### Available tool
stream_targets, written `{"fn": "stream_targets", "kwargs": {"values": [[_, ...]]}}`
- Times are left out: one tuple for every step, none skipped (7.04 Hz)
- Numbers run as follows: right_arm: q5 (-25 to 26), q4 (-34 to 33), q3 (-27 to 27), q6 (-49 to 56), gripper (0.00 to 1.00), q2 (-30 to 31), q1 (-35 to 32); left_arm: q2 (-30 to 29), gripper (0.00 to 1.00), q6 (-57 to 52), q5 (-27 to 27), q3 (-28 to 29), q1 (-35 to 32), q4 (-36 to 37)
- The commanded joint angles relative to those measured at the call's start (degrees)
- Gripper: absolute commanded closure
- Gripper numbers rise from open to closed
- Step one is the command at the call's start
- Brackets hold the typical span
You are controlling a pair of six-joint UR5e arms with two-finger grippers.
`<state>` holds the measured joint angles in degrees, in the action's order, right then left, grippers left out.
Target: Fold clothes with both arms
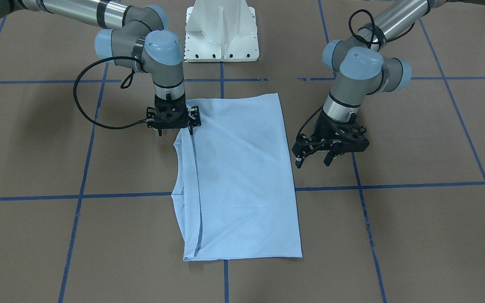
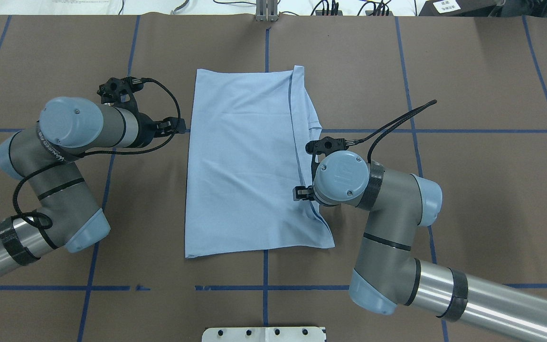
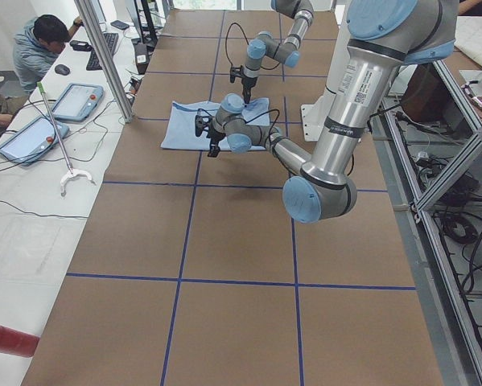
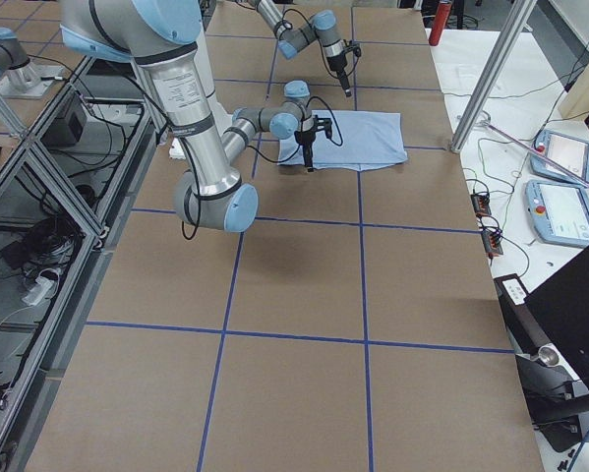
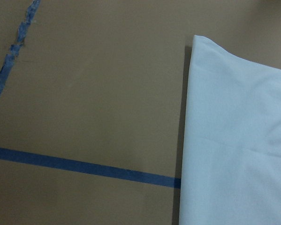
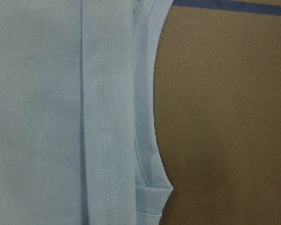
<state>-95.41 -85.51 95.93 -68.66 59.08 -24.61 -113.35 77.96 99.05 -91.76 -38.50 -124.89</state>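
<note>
The clothes are one light blue T-shirt (image 1: 242,176), folded into a long rectangle and lying flat mid-table (image 2: 245,161). Its collar and a stitched, folded-over edge (image 6: 107,112) run along the side nearest the right arm. My right gripper (image 1: 175,130) hangs open just above that edge near the shirt's base-side corner, one fingertip (image 1: 192,129) over the cloth and the other over bare table. My left gripper (image 1: 314,160) is open and tilted, hovering beside the opposite long edge, a short gap from the cloth. The left wrist view shows that shirt edge (image 5: 234,140) and bare table. No chest print shows.
The brown table top carries a grid of blue tape lines (image 2: 264,287). The white pedestal base (image 1: 221,33) stands behind the shirt. A person (image 3: 39,48) sits at a side bench with tablets (image 3: 76,100). Metal frame posts (image 4: 491,69) stand at the table's far side.
</note>
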Motion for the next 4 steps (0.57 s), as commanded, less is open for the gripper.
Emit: {"fn": "stream_targets", "kwargs": {"values": [[-0.04, -0.1, -0.05, 1.42, 0.0, 0.25, -0.09, -0.03, 0.0, 0.0, 0.0, 0.0, 0.0, 0.0], [-0.04, -0.1, -0.05, 1.95, 0.0, 0.6, -0.44, -0.03, 0.0, 0.0, 0.0, 0.0, 0.09, 0.0], [-0.04, -0.1, 0.04, 3.35, 0.0, 0.86, -1.14, -0.12, 0.0, 0.0, 0.0, 0.0, 0.09, 0.0], [-0.12, 0.07, 0.04, 4.84, 0.0, 1.56, -2.01, -0.29, 0.0, 0.09, 0.0, -0.09, 0.09, 0.0]]}}
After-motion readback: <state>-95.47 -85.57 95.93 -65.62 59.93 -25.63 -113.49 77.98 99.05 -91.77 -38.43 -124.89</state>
